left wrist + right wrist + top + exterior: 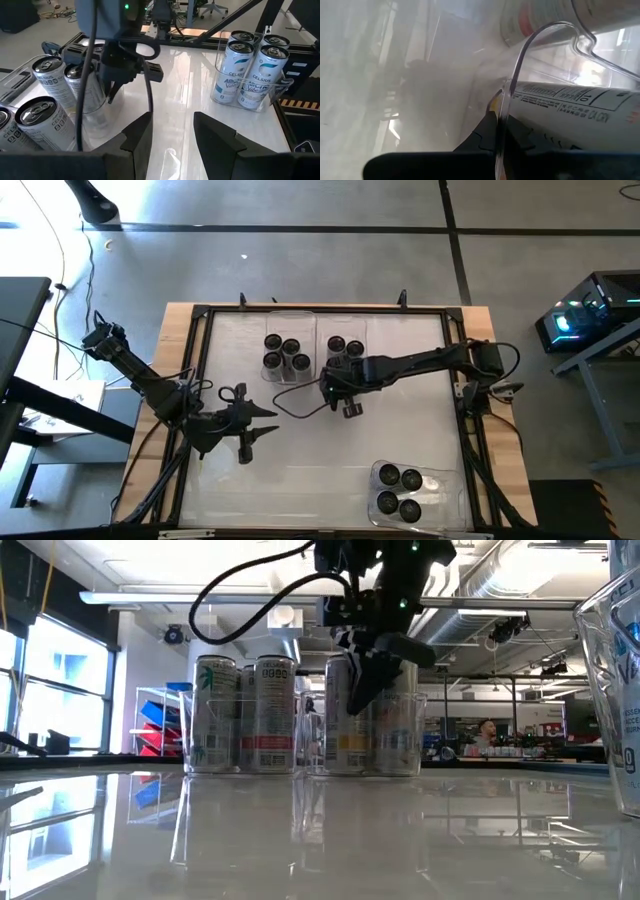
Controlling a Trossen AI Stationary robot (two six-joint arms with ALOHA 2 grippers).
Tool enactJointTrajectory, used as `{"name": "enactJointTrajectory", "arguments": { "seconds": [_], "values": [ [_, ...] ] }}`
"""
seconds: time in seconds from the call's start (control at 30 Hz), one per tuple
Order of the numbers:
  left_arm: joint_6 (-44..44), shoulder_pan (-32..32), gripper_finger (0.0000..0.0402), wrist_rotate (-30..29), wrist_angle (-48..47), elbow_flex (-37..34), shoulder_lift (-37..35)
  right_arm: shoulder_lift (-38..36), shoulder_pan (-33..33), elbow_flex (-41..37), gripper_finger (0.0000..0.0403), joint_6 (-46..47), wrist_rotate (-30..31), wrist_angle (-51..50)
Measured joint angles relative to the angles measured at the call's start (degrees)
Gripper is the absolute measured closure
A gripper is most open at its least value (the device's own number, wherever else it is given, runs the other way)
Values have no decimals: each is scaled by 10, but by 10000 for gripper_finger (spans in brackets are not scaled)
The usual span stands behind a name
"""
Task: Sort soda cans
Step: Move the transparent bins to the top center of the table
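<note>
At the near right corner of the white table (400,420), a clear bin (441,480) is already holding four soda cans (400,491), standing upright and packed close together. Further in, toward the left side, the left pincer (262,430) is hovering over bare tabletop, its fingers (137,135) standing narrowly parted with nothing between them and no can within reach. Beyond it, near the middle of the table, the right pincer (362,695) is reaching down at the near edge of a second bin (340,320); its own wrist camera is showing the fingers closed together with that bin's clear wall running between them, so it appears to be pinching the plastic wall and not a can. Two can tops (345,346) are showing in this bin from above, while the arm is covering whatever else may be standing there. Just to the left of it, against the far edge, a third bin (290,318) is carrying four more cans (283,352) in a tight cluster. No loose can is lying or standing on the open table in any view, so the sorting is looking close to finished: every can in sight is sitting inside one of the three bins. What is remaining, judging from the grip, is likely the shifting or settling of the middle bin, though its full count is staying hidden under the arm.
</note>
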Motion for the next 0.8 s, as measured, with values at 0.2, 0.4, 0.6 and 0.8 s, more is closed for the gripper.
{"name": "enactJointTrajectory", "arguments": {
  "seconds": [0.2,0.4,0.6,0.8],
  "values": [
    [0,0,266,0,0,0,0,1,-10,-1,402,-6,6,7],
    [0,0,266,0,0,0,0,1,-10,-2,387,-7,8,12],
    [0,0,266,0,0,0,0,2,-10,-2,365,0,4,20],
    [0,0,266,0,0,0,0,-3,-10,-2,295,42,-17,16]
  ]
}}
